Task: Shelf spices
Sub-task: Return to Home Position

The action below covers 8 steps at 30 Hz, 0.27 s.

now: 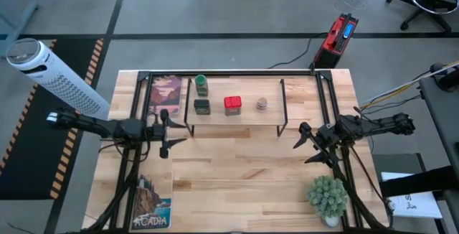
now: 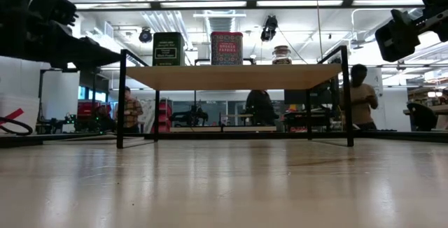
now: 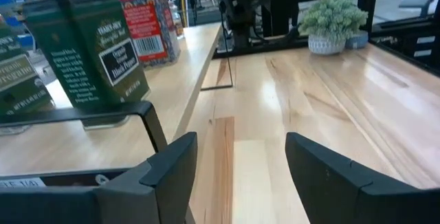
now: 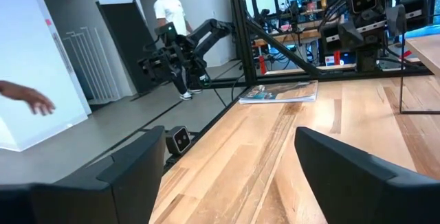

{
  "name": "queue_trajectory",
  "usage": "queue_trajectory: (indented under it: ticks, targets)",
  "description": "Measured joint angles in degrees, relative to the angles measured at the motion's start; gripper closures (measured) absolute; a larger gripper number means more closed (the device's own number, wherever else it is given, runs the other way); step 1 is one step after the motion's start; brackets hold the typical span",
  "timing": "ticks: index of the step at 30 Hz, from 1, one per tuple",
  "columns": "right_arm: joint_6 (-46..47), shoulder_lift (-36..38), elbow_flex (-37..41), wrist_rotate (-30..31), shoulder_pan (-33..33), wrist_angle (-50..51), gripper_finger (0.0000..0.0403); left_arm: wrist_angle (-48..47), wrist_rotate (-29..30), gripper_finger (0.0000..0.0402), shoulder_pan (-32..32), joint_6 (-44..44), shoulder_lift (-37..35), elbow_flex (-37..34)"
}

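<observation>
Tabletop (image 1: 244, 173): we see green-lidded jar (image 1: 201, 84), olive tin (image 1: 201, 106), red tin (image 1: 232, 105) and grey jar (image 1: 262, 104) on the shelf (image 1: 244, 87) by the far edge. Left end effector (image 1: 165, 131) and right end effector (image 1: 307, 146) near the side edges: both partly open, empty.

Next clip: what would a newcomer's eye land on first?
The four spices standing on the shelf: green-lidded jar and dark olive tin at its left end, red tin midway, grey-brown jar to the right. The left tool and right tool hang open and empty, one off each end.
</observation>
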<state>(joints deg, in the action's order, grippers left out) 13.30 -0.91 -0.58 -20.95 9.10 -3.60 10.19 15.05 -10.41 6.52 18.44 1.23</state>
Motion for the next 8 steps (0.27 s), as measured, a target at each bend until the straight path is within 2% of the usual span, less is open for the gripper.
queue_trajectory:
  ticks: [8]
  targets:
    - [0.0,0.0,0.0,0.0,0.0,0.0,0.0122,0.0,0.0,0.0179,0.0,0.0,2.6,0.0]
